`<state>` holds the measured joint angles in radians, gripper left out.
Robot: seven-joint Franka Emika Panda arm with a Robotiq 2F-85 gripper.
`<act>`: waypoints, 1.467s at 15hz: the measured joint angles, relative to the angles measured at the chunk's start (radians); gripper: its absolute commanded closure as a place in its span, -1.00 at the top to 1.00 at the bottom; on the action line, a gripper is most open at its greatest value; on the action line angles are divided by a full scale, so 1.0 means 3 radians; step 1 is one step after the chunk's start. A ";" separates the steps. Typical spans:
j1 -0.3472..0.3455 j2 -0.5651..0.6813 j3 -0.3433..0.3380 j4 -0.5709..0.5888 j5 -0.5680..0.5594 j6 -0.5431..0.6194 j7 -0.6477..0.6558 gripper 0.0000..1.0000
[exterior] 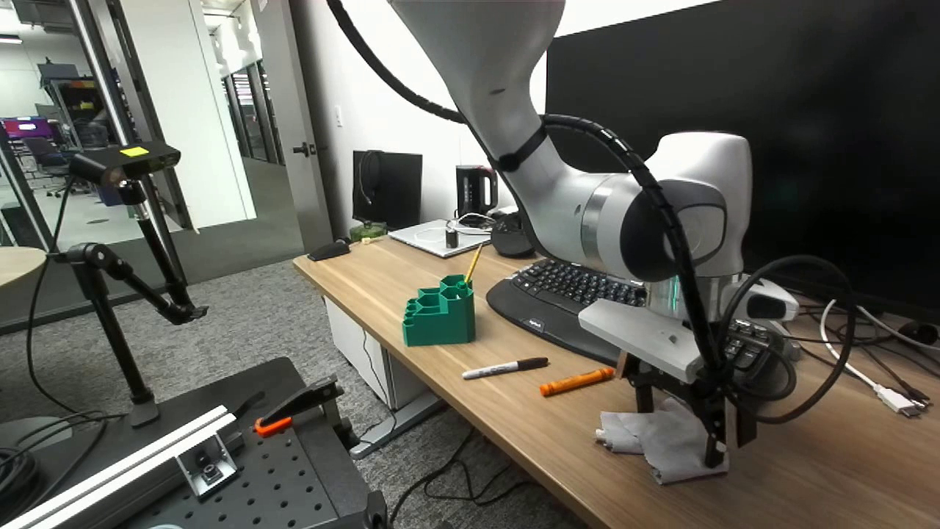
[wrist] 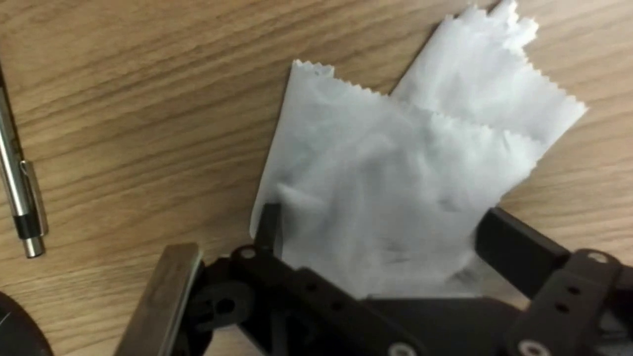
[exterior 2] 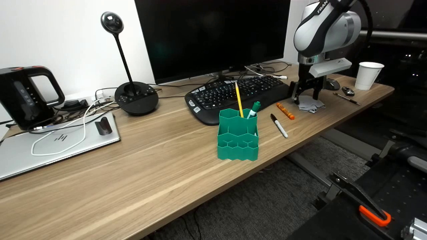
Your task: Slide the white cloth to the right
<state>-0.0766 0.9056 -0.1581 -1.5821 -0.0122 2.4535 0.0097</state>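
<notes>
Since the tool [wrist: 380,222] stands directly over the white cloth [wrist: 395,173], with its two fingers on either side of the wrinkled part, the coming move depends more on direction than on reaching. The cloth lies on the tabletop [exterior 2: 150,146] near the right end of the black Logitech keyboard [exterior 2: 227,99], toward its front side. Its longer direction runs aslant in the wrist view: the folded flap points obliquely forward on the keyboard's side, and the opposite part lies under the tool. The silver pen [wrist: 19,183] lies farther from the keyboard than the cloth, well apart from it. I judge that a slide to the right leads toward this pen, so it could be pushed also.

The fingers are spread wide and nothing is gripped between them. One seems to rest on the cloth near its border, beside a small wrinkle; whether the other one touches, I cannot tell. Probably the move calls for light downward pressure, because such a cloth may easily bunch.
</notes>
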 measured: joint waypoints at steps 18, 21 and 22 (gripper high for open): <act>-0.0022 0.0100 -0.0143 0.0030 -0.0511 -0.0430 -0.0001 1.00; -0.0012 0.0024 -0.0210 -0.0135 -0.0617 -0.0434 -0.0001 1.00; -0.0016 -0.0005 -0.0233 -0.0200 -0.0637 -0.0434 -0.0001 1.00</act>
<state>-0.0814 0.9042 -0.2280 -1.6420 -0.2034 2.3233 0.0093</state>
